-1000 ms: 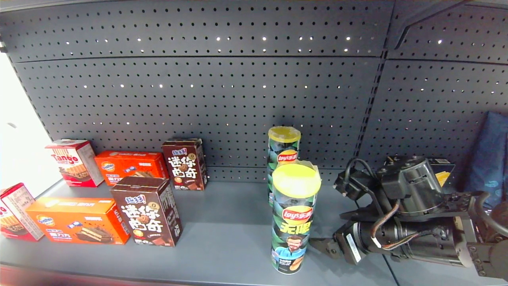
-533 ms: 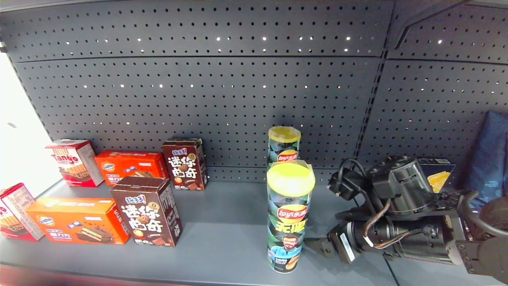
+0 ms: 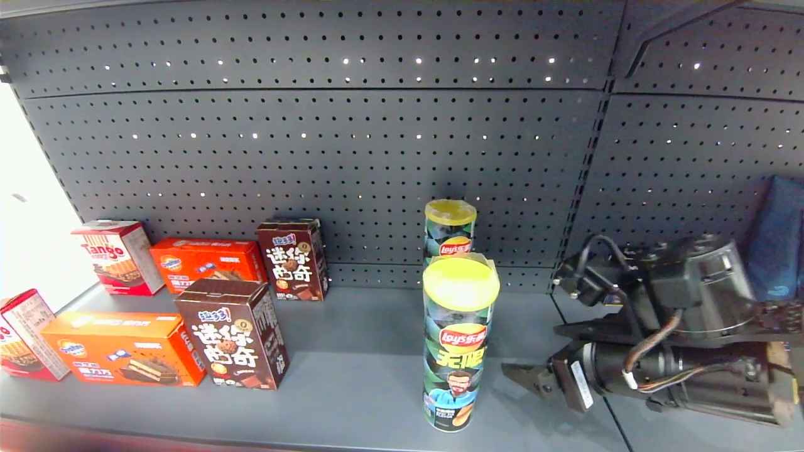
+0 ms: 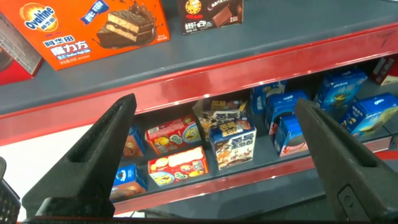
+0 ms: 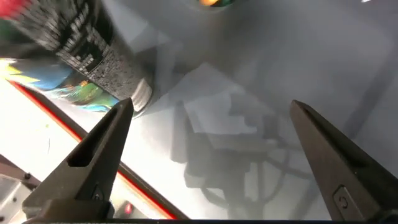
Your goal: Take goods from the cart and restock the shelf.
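Standing upright near the front edge of the grey shelf (image 3: 364,376): 1 chip can (image 3: 460,342), yellow lid on; a 2nd chip can (image 3: 450,229) directly behind it, against the pegboard (image 3: 314,157); right gripper (image 5: 211,106) jaws spread wide, nothing between them, just beside the chip can on its right, not touching; left gripper (image 4: 216,99) jaws also apart, empty, facing the shelf's red lip (image 4: 205,81); brown cookie box (image 3: 235,333) and orange cake box (image 3: 122,348) well left of the cans.

Perforated dk-grey back panel (image 3: 314,157) upright at rear; blue item (image 3: 779,232) far rt against it.
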